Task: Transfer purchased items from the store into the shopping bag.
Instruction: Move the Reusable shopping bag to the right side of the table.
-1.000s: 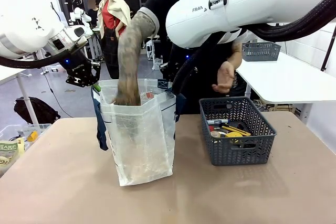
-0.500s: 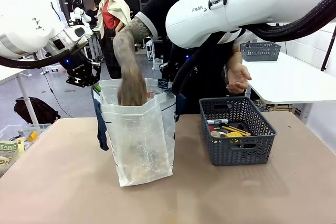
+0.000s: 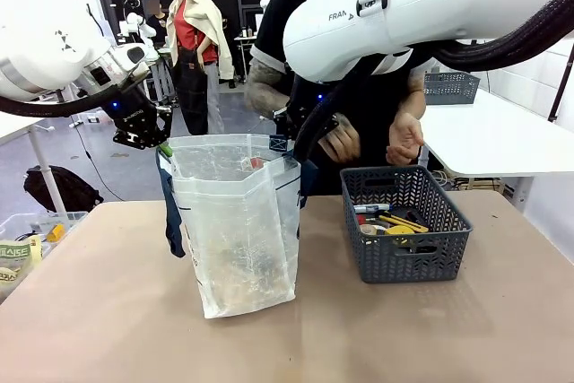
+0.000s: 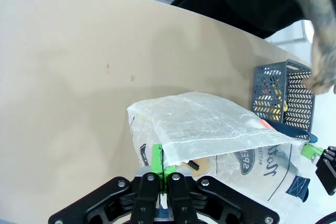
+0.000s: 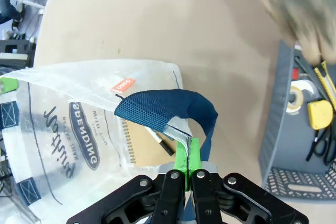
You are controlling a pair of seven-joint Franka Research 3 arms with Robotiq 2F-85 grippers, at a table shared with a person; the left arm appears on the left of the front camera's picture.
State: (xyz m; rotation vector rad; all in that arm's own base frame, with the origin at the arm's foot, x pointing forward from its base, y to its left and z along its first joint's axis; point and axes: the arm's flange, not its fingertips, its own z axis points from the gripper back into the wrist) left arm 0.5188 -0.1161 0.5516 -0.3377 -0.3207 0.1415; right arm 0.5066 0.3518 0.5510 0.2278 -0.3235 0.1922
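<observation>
Right wrist view, notebook (image 5: pixel 148 146) in shopping bag (image 5: pixel 58 129), left claw (image 4: pixel 160 162), right claw (image 5: pixel 188 153) pinching rim

The shopping bag (image 3: pixel 238 230) is showing translucent white, with navy handles and a navy oval logo lettered in white; the notebook (image 5: pixel 144 148) inside is looking kraft brown. The basket (image 3: pixel 404 257) is showing dark grey herringbone cut-outs, a yellow piece (image 5: pixel 317 115) within.

We are seeing white glossy rounded shells on left arm (image 3: pixel 45 42) and right arm (image 3: pixel 448 6). Right one is bearing grey "FRA" lettering and thick black ribbed cable (image 3: pixel 525 40). Left gripper (image 4: pixel 160 163) and right gripper (image 5: pixel 188 157) are showing black links, silver screws, green pads (image 5: pixel 181 155). Person is wearing black short sleeve (image 3: pixel 272 29).
</observation>
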